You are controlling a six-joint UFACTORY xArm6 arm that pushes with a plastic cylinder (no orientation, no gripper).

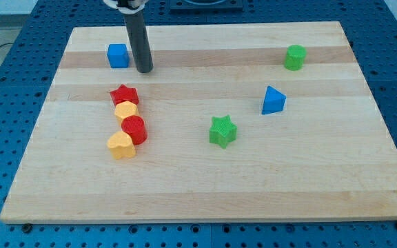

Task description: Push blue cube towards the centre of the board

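wooden board (205, 186), small bright blue cube (118, 56)

Pale wooden board (205, 186) (matt, grained)

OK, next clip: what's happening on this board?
A single arm with a rod is working a wooden board. My tip sits just to the view's right of the blue cube, near the board's upper left, apparently not touching it. The cube is still far from the centre. Four red and yellow blocks cluster below the cube; the other blocks lie scattered to the right.
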